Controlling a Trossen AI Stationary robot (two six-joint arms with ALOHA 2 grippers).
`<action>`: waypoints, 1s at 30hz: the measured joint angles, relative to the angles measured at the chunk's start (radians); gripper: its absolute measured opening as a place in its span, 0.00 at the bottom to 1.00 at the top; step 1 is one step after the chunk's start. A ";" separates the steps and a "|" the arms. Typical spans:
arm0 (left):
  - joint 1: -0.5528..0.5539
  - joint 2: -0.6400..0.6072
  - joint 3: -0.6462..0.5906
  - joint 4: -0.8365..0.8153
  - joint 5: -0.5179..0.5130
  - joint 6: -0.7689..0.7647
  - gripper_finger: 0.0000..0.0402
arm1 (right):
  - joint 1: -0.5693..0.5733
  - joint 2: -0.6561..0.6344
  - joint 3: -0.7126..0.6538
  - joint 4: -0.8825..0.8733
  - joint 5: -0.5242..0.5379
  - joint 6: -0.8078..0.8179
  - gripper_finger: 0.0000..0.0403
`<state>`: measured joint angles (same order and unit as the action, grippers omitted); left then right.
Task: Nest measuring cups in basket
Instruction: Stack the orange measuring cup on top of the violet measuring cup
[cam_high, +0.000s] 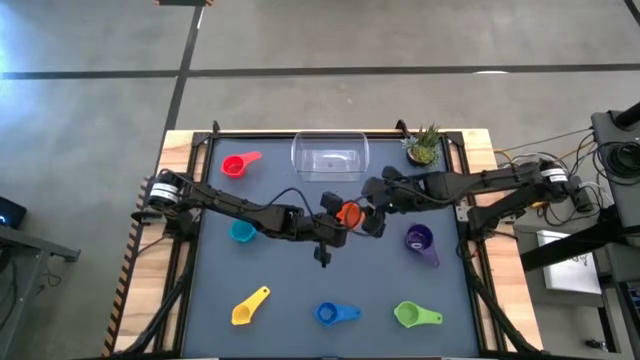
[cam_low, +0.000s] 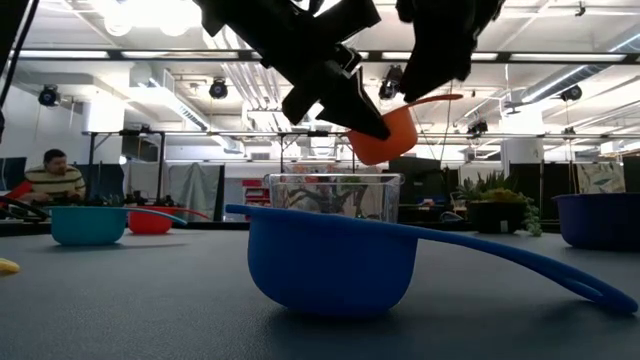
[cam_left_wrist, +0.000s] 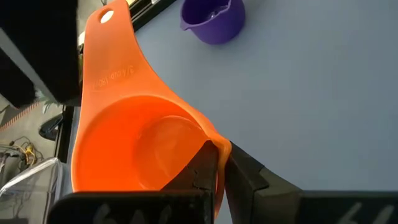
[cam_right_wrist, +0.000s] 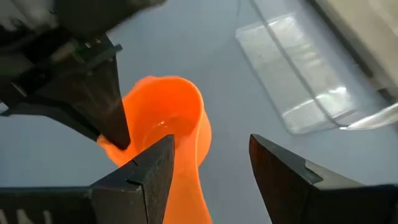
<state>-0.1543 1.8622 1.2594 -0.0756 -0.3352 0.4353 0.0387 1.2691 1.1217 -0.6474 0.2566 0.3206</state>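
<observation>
My left gripper holds the orange measuring cup in the air above the table's middle, in front of the clear basket. In the low view the orange cup hangs high, and its handle points toward my right gripper. My right gripper is open, with its fingers on either side of that handle; I cannot tell whether they touch it. The red, teal, purple, yellow, blue and green cups sit on the table. My left gripper pinches the orange cup's rim on the side opposite the handle, with one finger inside the bowl and one outside. The fingers come from the table's left. The cup is lifted clear and tilted, with its handle pointing away from the gripper.
A small potted plant stands at the far right, next to the basket. The basket lies just beyond the raised cup. The blue cup sits close to the near edge. Bare dark mat shows between the middle cups and the near row.
</observation>
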 joint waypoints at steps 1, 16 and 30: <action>0.000 0.000 0.000 -0.001 0.000 0.001 0.00 | -0.012 -0.008 -0.017 0.022 -0.027 -0.008 0.49; -0.002 0.000 0.002 0.003 -0.023 0.032 0.00 | -0.205 -0.187 -0.332 0.498 -0.417 0.082 0.49; -0.002 0.000 0.002 -0.002 -0.022 0.031 0.00 | -0.205 0.020 -0.153 0.349 -0.429 0.014 0.48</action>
<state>-0.1562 1.8618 1.2610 -0.0772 -0.3576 0.4660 -0.1665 1.2890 0.9692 -0.2987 -0.1729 0.3347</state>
